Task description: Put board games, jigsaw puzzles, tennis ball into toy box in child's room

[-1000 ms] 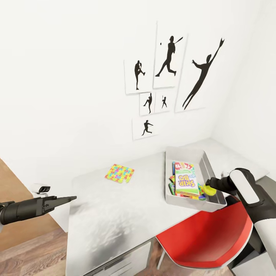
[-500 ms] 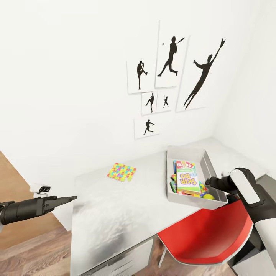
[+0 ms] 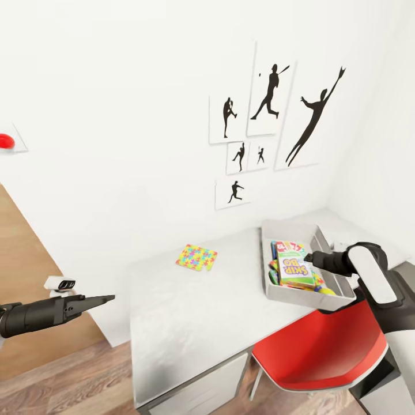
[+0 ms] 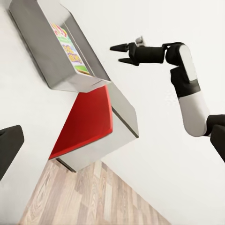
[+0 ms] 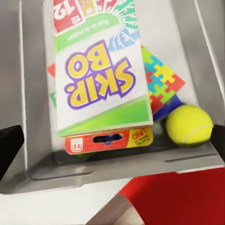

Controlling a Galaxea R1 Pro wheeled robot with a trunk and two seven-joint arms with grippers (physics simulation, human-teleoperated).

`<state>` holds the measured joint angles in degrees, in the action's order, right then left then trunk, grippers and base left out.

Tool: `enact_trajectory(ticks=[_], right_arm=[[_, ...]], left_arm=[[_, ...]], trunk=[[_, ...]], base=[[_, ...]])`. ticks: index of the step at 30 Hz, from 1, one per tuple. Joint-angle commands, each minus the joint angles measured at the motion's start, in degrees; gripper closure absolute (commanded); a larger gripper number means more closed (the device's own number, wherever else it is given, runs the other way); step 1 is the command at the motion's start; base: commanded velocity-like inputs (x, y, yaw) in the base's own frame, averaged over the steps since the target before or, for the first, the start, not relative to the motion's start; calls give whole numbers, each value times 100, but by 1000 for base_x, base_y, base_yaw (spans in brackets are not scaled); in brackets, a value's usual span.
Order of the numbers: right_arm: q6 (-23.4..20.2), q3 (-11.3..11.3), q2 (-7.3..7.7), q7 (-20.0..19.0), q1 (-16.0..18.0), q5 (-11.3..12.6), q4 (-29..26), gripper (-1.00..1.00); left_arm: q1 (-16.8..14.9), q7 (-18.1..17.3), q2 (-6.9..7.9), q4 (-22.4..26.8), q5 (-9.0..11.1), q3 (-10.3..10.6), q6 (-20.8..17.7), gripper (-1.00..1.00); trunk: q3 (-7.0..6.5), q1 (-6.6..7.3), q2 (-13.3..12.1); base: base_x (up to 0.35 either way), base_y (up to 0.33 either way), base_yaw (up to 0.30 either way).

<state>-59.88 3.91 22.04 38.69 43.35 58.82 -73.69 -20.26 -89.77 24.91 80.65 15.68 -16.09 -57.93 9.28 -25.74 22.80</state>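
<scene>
One thin multicoloured jigsaw puzzle mat (image 3: 196, 257) lies alone on the light grey tabletop (image 3: 190, 323), close to the far edge by the white wall, where black sports silhouette prints (image 3: 271, 115) hang. Toward the right end of the tabletop sits the light grey rectangular toy box (image 3: 288, 291). Inside it the green-and-white "SKIP BO" board game box (image 5: 101, 79) lies on top, over a red "UNO" pack (image 5: 110, 139) and a second jigsaw mat (image 5: 161, 77) whose corner pokes out; whatever lies beneath those is covered. The yellow-green tennis ball (image 5: 189, 125) rests in the box's near corner.

The right gripper (image 3: 309, 257) hovers over the box's near rim, jaws spread and holding nothing. The left gripper (image 3: 106, 298) hangs off the tabletop's left end; I cannot tell how its jaws stand. A red chair seat (image 3: 323, 351) tucks under the near edge, partly cut off, above the wood-plank floor (image 3: 52, 386).
</scene>
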Motion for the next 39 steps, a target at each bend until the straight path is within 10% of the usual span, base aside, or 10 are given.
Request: enact_trajectory(ticks=[1,30,39], right_arm=[[-12,13,3,60,10,62,-101,-100],[-12,390,-1454,158,173,114,-223,-100],[-12,440,-1509,143,165,104,-157,-100]], left_arm=[[-4,-23,1,0,-3,1,-61,-100],[-4,-23,4,-4,-3,1,-61,-100],[-4,-23,5,-5,-3,1,-61,-100]], trunk=[[3,-4,12],[-216,-4,12],[-217,-4,12]], base=[[-3,121,0],[-36,60,121],[0,0,14]])
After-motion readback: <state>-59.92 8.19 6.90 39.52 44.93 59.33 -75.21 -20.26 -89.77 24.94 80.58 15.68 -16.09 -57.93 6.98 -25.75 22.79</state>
